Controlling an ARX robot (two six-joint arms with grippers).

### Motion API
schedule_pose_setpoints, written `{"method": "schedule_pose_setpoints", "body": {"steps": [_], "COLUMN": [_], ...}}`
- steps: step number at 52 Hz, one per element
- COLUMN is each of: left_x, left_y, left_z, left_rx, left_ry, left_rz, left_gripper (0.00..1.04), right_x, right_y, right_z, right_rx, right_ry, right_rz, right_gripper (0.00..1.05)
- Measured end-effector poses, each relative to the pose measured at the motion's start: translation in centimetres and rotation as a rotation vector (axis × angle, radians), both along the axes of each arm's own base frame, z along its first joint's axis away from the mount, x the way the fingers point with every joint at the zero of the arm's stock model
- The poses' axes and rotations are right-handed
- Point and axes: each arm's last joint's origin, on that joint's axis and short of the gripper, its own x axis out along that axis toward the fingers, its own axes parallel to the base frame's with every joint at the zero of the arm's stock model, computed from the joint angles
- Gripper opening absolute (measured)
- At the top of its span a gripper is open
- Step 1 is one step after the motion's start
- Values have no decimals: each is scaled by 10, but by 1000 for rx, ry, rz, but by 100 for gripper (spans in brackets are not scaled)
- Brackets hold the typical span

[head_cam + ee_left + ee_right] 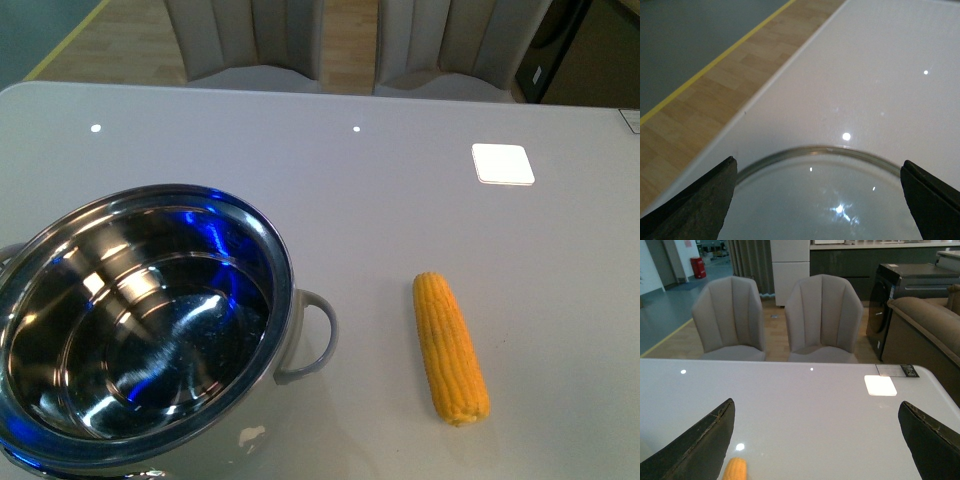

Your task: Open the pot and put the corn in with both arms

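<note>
Over the table (880,75), left hand (818,161) spread above glass lid (840,200), right hand (816,402) spread, empty.

A white square pad (503,164) lies flat on the table (300,150) near its far right corner. Two beige chairs (822,315) stand side by side just beyond the far edge.

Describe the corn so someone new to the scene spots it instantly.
On the white table, find the big steel pot at the near left. Right of its handle, not touching, lies the corn: a bare yellow cob, the only yellow thing there; the flat white square sits farther back.
</note>
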Motion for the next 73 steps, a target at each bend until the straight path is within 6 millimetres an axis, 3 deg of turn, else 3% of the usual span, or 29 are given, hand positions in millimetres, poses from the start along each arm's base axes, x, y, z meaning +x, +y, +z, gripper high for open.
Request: {"method": "schedule_pose_setpoints", "body": {"steps": [11,16,23,29,49,54,64,73], "left_x": [-9,-21,-46,-76,-159,-173,-193,-195], "left_y": [-6,-16,-38,-60,-105,-120,-146,-158], "left_z": [62,109,174,196,212,206,198,197], "left_rx": [-11,-19,-9,-18,-57,18,14,31], "left_ry": [-69,-121,-205,-216,-164,-310,-325,-351], "left_rz": [-47,-112,-188,-234,-321,-377,-372,-384], "left_gripper": [98,98,98,98,97,77,44,18], "right_x": [0,0,0,0,0,0,0,0], "right_y": [0,0,0,0,0,0,0,0], "right_z": [0,0,0,0,0,0,0,0], "right_rx": [0,0,0,0,0,0,0,0], "right_ry": [0,0,0,0,0,0,0,0], "right_rz": [0,0,0,0,0,0,-1,-1], "right_gripper": [96,96,96,96,96,96,96,96]}}
